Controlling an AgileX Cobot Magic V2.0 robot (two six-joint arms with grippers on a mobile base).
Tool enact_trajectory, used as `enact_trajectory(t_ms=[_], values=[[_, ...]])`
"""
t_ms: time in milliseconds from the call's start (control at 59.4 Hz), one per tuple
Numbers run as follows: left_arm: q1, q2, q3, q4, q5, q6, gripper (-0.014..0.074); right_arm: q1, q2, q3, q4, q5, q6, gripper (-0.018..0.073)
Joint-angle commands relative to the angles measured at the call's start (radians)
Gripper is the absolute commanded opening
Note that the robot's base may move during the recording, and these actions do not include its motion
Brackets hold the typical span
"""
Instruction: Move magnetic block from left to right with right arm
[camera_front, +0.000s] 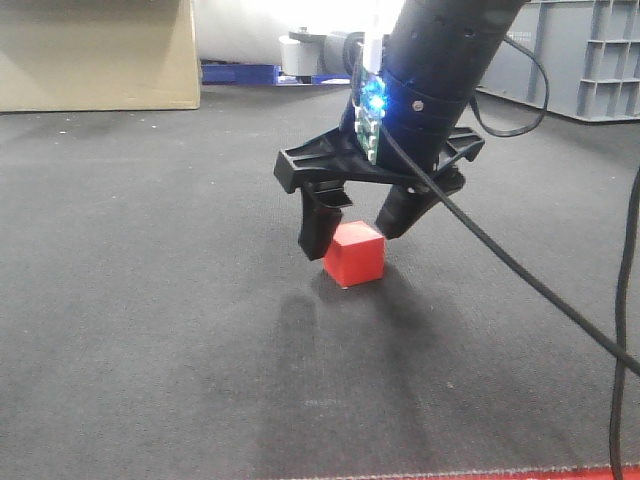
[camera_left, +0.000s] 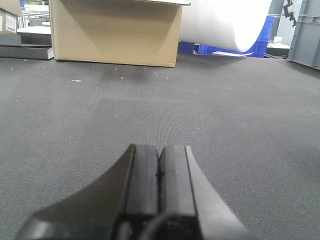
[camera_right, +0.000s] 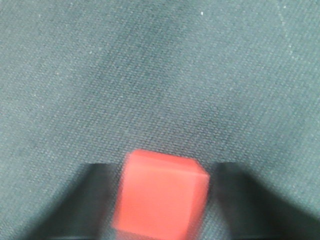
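Right gripper (camera_front: 362, 232) spread wide, fingers straddling magnetic block (camera_front: 355, 254), left finger (camera_front: 322, 222) touching or just beside it, nothing clamped. Block resting on dark carpeted floor (camera_front: 150, 300). Left gripper (camera_left: 159, 176) pressed together, holding nothing, cardboard box (camera_left: 115, 32) well beyond.

A dark grey carpet-like mat (camera_front: 150, 300) covered the whole working surface, and a thin red line (camera_front: 480, 472) ran along its near edge. At the far left stood a brown cardboard box (camera_left: 115, 32). Beside it lay a large white roll (camera_left: 225, 22), with blue crates (camera_left: 260, 47) behind. Grey plastic crates (camera_front: 590, 60) were stacked at the far right.
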Motion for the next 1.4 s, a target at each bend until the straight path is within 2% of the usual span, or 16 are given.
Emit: enact_trajectory(t_ms=[0, 168, 236, 303, 421, 488, 589, 791, 993, 1179, 1381], values=[[0.004, -0.015, 0.009, 0.0, -0.094, -0.007, -0.0116, -0.004, -0.078, -0.033, 0.006, -0.041, -0.01, 0.0622], [0.004, -0.015, 0.009, 0.0, -0.094, -0.007, -0.0116, -0.006, -0.176, -0.033, 0.017, -0.027, -0.01, 0.062], [0.004, -0.014, 0.009, 0.0, -0.094, -0.007, -0.0116, -0.006, -0.237, -0.03, 0.02, -0.024, -0.009, 0.0574], [0.004, -0.014, 0.009, 0.0, -0.094, -0.007, -0.0116, -0.006, -0.308, -0.012, 0.02, -0.027, -0.009, 0.0468], [0.004, -0.014, 0.009, 0.0, -0.094, -0.007, -0.0116, -0.006, -0.442, 0.05, 0.02, -0.055, -0.01, 0.0223], [0.004, -0.014, 0.009, 0.0, -0.094, -0.007, -0.0116, -0.006, -0.526, 0.105, 0.02, -0.095, -0.01, 0.0135], [0.004, -0.014, 0.009, 0.0, -0.094, -0.007, -0.0116, -0.006, -0.641, 0.222, 0.02, -0.175, -0.01, 0.0065], [0.004, -0.014, 0.009, 0.0, -0.094, -0.007, -0.0116, -0.006, -0.918, 0.487, 0.02, -0.317, -0.01, 0.0068], [0.004, -0.014, 0.009, 0.0, -0.094, -0.007, -0.0116, -0.006, -1.156, 0.685, 0.021, -0.389, -0.01, 0.0068], [0.004, -0.014, 0.009, 0.0, -0.094, -0.007, -0.0116, -0.006, -1.311, 0.751, 0.021, -0.38, -0.01, 0.0068], [0.004, -0.014, 0.009, 0.0, -0.094, -0.007, -0.0116, -0.006, -1.342, 0.755, 0.021, -0.376, -0.01, 0.0068]])
